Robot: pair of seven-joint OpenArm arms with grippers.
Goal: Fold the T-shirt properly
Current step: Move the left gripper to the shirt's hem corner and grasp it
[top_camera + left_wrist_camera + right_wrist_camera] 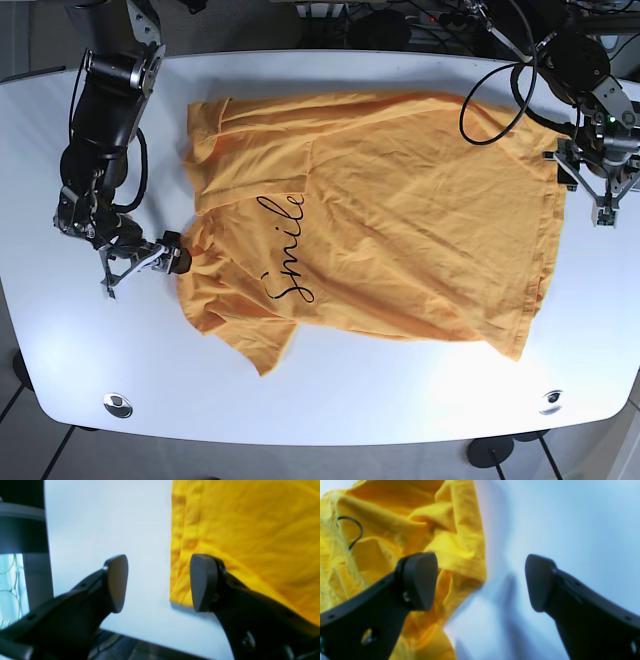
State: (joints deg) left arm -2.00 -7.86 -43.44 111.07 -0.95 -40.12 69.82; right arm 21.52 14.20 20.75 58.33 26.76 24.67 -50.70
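A yellow-orange T-shirt with black "Smile" lettering lies spread on the white table, its sleeves rumpled at the left. At the shirt's right hem, my left gripper is open. In the left wrist view the left gripper straddles the hem edge of the T-shirt, with one finger over the cloth and one over bare table. My right gripper is open beside the crumpled lower left sleeve. In the right wrist view the right gripper holds nothing, and the T-shirt lies under its left finger.
Black cables loop over the shirt's top right corner. The table's edge runs close to the left gripper, with dark floor beyond it. Round fittings sit in the table's front corners.
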